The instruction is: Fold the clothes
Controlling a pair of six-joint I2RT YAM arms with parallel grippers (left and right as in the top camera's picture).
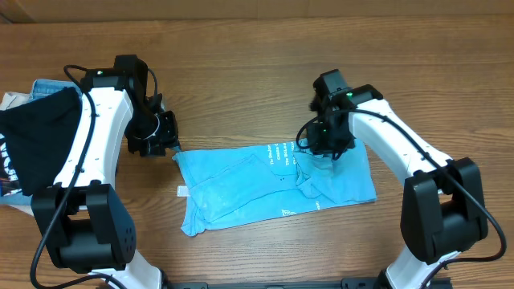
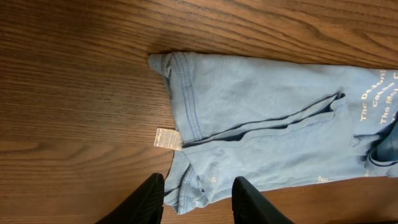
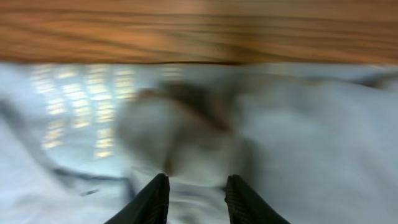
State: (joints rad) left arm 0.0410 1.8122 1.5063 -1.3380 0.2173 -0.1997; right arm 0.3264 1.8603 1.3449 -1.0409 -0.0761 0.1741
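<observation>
Evidently deals with a limp, light cotton T-shirt (image 1: 273,181); calls for pinching at hem corners. Shows left gripper (image 2: 196,200) parted high above the shirt's left end (image 2: 186,198); right gripper (image 3: 196,200) parted over rumpled cloth.

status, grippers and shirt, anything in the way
Left gripper open over shirt corner. Right gripper moving just above shirt, grip unclear. Shirt rumpled, fold unfinished. Black garment lies aside, clear.

T-shirt (image 1: 273,185): spread on the table (image 1: 241,48), lengthwise left to right.
Left gripper (image 1: 170,146): held high above the T-shirt's left end.
Right gripper (image 1: 321,156): held over the T-shirt's far edge, right of middle.
Sewn label (image 1: 182,191): laid at the T-shirt's left edge.
Other garments (image 1: 36,140): heaped well left of the T-shirt.
</observation>
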